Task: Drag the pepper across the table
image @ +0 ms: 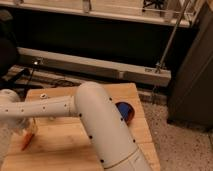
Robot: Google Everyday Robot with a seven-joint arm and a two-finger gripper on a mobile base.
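The pepper (27,140) is a slim orange chili lying near the left edge of the light wooden table (65,150). My gripper (22,128) is at the far left, low over the table and right on top of the pepper's upper end, which it partly hides. The white arm (95,120) reaches across the tabletop from the front right to the gripper.
A blue and red round object (125,111) lies on the table near its right edge, beside the arm. A small pale item (44,95) sits near the back left corner. A low wall and a metal rail stand behind the table, and speckled floor lies to the right.
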